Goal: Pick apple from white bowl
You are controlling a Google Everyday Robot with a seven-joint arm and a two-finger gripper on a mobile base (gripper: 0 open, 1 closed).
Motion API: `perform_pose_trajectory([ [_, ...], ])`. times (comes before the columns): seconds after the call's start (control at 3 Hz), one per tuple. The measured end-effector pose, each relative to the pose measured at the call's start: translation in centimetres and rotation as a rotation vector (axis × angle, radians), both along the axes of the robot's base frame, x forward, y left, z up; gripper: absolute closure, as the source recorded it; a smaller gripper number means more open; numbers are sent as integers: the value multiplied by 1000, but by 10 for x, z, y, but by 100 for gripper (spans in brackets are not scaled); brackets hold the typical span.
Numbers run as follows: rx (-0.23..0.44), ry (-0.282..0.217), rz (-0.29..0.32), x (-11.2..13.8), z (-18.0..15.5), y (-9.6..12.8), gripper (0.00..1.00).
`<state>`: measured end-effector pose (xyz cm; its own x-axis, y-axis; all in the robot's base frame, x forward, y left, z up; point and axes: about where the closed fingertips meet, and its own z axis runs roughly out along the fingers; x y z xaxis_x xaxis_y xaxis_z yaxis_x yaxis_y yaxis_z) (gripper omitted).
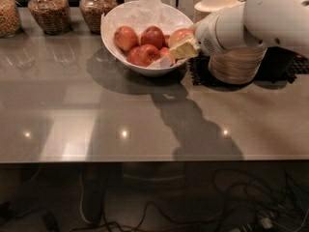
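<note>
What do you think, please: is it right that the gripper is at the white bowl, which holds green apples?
Not quite: the camera view shows red apples, not green. The gripper is indeed at the white bowl.

The pincer [182,49] sits at the right rim of the white bowl [120,23], hiding the lower right of the apple [177,34]. The arm [270,18] runs off the right edge and masks much of the stacked beige bowls [236,64]. The left edge cuts the leftmost jar [7,14] on the worktop [72,105].
</note>
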<state>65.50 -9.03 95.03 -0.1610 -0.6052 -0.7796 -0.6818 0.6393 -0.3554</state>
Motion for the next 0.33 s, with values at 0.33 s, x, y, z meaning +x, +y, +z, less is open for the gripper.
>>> perform_pose_trajectory([
  [0.33, 22, -30, 30, -20, 30, -12, 100],
])
